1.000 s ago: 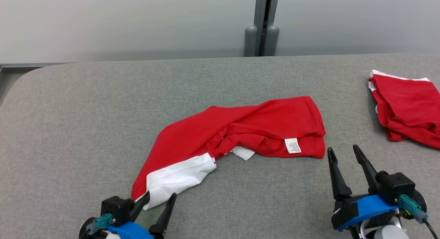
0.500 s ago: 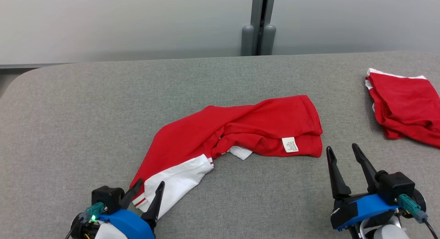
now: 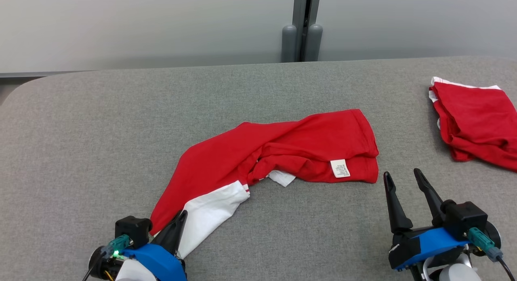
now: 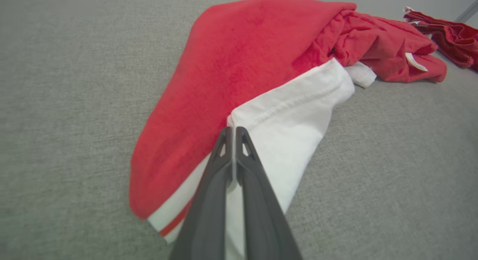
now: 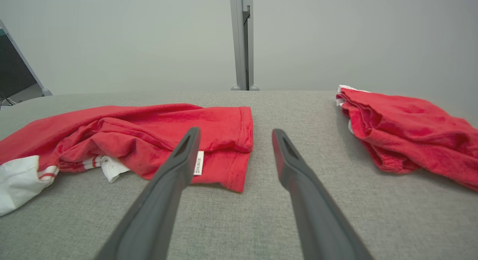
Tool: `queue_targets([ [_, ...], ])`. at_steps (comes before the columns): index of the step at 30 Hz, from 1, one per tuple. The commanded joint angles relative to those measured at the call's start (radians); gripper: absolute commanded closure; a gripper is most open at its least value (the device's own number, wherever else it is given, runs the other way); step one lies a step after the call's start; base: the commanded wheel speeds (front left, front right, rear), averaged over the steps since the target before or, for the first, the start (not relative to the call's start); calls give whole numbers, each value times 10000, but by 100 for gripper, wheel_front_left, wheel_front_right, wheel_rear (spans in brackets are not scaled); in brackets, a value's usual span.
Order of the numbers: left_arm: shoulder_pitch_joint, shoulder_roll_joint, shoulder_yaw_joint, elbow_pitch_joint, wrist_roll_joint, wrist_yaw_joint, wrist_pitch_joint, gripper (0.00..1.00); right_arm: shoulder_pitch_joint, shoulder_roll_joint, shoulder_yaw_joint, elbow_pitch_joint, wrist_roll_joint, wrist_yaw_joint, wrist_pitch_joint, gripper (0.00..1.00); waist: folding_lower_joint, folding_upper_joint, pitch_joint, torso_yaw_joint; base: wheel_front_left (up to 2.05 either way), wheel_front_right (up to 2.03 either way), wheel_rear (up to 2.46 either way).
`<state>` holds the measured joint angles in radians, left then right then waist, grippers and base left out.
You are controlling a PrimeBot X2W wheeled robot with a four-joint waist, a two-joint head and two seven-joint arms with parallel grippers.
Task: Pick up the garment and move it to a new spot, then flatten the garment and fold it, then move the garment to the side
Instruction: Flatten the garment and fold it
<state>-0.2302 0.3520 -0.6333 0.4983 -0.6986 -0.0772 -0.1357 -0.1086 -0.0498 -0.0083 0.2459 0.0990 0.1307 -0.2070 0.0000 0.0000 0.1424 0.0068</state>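
Note:
A crumpled red garment point(image 3: 282, 145) with a white sleeve point(image 3: 210, 208) lies mid-table, its care label point(image 3: 340, 168) facing up. At the sleeve's near cuff, my left gripper point(image 3: 181, 214) is shut on the garment. In the left wrist view its two fingers point(image 4: 242, 166) are pressed together with a thin fold of white cloth point(image 4: 291, 133) between them. My right gripper point(image 3: 402, 174) stands open just off the garment's right hem, touching nothing. In the right wrist view the right gripper point(image 5: 235, 132) shows that hem point(image 5: 242, 159) just ahead of its spread fingers.
A second red garment point(image 3: 476, 119) lies bunched at the table's right edge and shows as a heap point(image 5: 403, 129) in the right wrist view. The grey fabric table point(image 3: 101, 123) runs back to a pale wall with a grey post point(image 3: 301, 26).
My left gripper went forward over the white sleeve's cuff and shut on it. The right gripper stayed open and in place. The head view shifted slightly.

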Motion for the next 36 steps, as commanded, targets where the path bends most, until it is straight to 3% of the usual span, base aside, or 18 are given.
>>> queue_targets([
  [1, 26, 86, -73, -136, 97, -6, -121, 100, 36, -13, -25, 20, 21, 1, -27, 0, 0, 0, -20, 29, 0, 0, 0],
  [10, 835, 326, -563, -1635, 369, -8, -130, 100, 130, -13, -94, 119, 68, 1, -77, 0, 0, 0, -174, 260, 0, 0, 0],
  [17, 1727, 776, -1131, -3079, 48, -30, 1031, 100, 127, -13, -140, 218, 84, 1, -105, 0, 0, 0, -350, 412, 0, 0, 0],
  [18, 1781, 857, -1092, -3172, 29, 37, 1074, 84, 125, -13, -151, 235, 82, 1, -104, 0, 0, 0, -370, 426, 0, 0, 0],
  [19, 1824, 892, -1022, -3226, 0, 118, 1053, 19, 125, -13, -156, 247, 77, 1, -104, 0, 0, 0, -392, 438, 0, 0, 0],
  [20, 1896, 890, -962, -3266, -83, 183, 1003, 0, 131, -14, -165, 260, 72, 1, -104, 0, 0, 0, -417, 451, 0, 0, 0],
  [28, 1633, 659, -398, -3401, -70, 555, 59, 0, 329, -14, -200, 382, 40, 1, -117, 0, 0, 0, -729, 492, 0, 0, 0],
  [36, 1010, 341, 64, -2542, -24, 1031, -519, 0, 415, -14, -54, 425, 79, 1, -64, 0, 0, 0, -965, 382, 0, 0, 0],
])
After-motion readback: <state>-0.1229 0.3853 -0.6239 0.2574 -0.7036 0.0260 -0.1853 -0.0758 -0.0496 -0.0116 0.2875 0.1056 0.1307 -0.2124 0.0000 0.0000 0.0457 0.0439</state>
